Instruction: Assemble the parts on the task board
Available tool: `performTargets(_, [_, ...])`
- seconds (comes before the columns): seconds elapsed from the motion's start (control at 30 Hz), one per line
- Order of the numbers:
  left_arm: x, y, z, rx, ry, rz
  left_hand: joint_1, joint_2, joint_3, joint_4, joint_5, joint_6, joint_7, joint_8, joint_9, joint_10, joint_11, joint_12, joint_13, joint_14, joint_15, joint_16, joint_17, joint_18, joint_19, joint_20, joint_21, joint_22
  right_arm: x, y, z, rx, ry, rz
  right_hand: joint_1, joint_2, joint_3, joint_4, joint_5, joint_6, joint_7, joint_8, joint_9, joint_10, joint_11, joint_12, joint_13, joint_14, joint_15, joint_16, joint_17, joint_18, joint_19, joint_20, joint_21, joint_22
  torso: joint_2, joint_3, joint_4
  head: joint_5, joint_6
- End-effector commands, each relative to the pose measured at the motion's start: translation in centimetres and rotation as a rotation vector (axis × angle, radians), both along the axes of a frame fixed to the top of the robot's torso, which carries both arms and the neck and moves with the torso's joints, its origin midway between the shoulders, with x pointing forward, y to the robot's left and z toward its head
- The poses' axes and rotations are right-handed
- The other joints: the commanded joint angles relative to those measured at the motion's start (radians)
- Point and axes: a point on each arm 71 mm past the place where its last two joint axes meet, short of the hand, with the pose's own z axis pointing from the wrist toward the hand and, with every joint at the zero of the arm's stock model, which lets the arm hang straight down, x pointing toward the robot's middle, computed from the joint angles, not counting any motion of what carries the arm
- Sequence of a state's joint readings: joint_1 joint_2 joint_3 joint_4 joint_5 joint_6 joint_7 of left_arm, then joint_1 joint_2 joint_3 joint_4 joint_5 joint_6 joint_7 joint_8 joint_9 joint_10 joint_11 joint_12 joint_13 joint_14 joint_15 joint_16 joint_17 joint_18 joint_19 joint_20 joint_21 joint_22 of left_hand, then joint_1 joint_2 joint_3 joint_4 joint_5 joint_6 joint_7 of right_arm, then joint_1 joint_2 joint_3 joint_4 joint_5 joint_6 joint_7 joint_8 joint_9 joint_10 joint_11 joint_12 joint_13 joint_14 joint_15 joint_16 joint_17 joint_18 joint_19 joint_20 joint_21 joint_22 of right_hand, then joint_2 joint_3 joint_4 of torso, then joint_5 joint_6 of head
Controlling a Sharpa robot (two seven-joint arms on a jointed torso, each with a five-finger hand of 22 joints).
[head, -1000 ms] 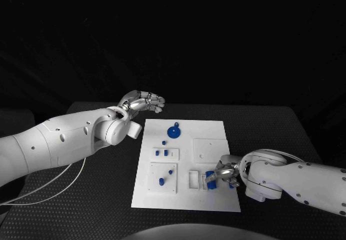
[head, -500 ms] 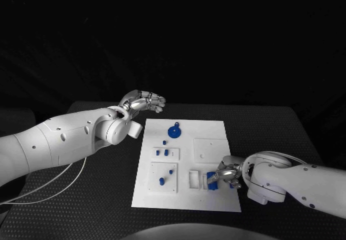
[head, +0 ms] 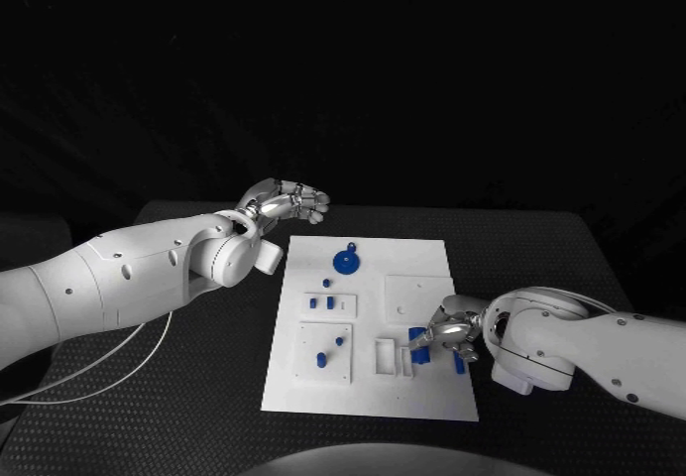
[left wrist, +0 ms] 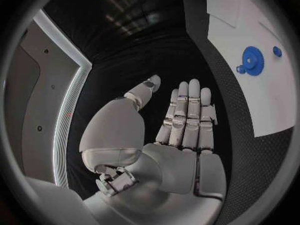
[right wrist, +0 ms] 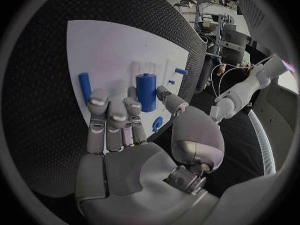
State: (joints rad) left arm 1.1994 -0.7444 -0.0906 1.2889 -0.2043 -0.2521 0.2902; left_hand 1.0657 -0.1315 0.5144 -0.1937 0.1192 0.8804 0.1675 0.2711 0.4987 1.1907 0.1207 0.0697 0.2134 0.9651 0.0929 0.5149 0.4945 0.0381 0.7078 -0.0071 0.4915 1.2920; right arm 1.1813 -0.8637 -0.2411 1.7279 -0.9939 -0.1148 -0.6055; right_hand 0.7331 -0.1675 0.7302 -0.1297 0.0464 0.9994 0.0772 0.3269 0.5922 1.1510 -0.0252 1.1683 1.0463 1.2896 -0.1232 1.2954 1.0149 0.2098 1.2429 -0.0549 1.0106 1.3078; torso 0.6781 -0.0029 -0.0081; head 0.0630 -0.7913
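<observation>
Between right hand point(right wrist: 134, 135) fingers point(right wrist: 109, 117), blue cylinder point(right wrist: 146, 91)

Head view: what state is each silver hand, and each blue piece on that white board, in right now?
Left silver hand: empty, fingers partly curled, off the board.
Right silver hand: pinches the blue cylinder between thumb and finger.
White task board: flat on the black table.
Blue toothed wheel: lying flat on the board, untouched.
Blue rod: lying loose on the board beside the right hand.
</observation>
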Motion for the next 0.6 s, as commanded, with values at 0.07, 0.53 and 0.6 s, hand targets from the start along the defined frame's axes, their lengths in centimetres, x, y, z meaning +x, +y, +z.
performTargets(0.07, [0.0, -0.3, 0.1, -0.012, -0.001, -0.014, -0.007, -0.002, 0.000, 0.003, -0.001, -0.007, 0.000, 0.004, -0.001, -0.008, 0.002, 0.001, -0.002, 0.005, 0.001, -0.007, 0.002, 0.000, 0.001, 0.001, -0.006, 0.001, -0.2, 1.1, -0.3, 0.024, 0.058, 0.012, -0.009, 0.000, 0.005, -0.001, 0.002, 0.019, 0.008, 0.004, 0.001, 0.007, -0.001, -0.006, 0.001, 0.004, -0.005, -0.007, 0.001, 0.052, -0.001, 0.006, 0.006, 0.015, 0.001, 0.0005, 0.0020, 0.003, 0.000])
performTargets(0.53, [-0.1, -0.5, 0.1, -0.014, -0.002, -0.018, -0.007, -0.003, 0.000, 0.004, 0.000, -0.007, 0.000, 0.004, -0.002, -0.008, 0.002, 0.001, -0.002, 0.006, 0.002, -0.008, 0.004, 0.000, 0.001, 0.001, -0.007, 0.002, -0.4, 3.1, -1.6, 0.028, 0.087, 0.043, -0.022, -0.001, 0.007, -0.003, 0.002, 0.020, 0.008, 0.001, 0.000, 0.006, -0.001, -0.008, 0.002, 0.005, -0.006, -0.009, 0.002, 0.052, -0.003, 0.007, 0.006, 0.015, 0.001, 0.0010, 0.0025, 0.006, -0.004])
performTargets(0.6, [-0.1, -0.5, 0.1, -0.014, -0.002, -0.018, -0.007, -0.003, 0.000, 0.004, 0.000, -0.007, 0.000, 0.005, -0.002, -0.008, 0.002, 0.001, -0.002, 0.006, 0.002, -0.008, 0.004, 0.000, 0.001, 0.001, -0.007, 0.002, -0.4, 3.1, -1.7, 0.027, 0.091, 0.043, -0.024, -0.001, 0.007, -0.003, 0.002, 0.020, 0.008, 0.001, 0.000, 0.006, -0.001, -0.009, 0.003, 0.005, -0.006, -0.010, 0.002, 0.052, -0.003, 0.007, 0.006, 0.015, 0.001, 0.0011, 0.0026, 0.007, -0.005])
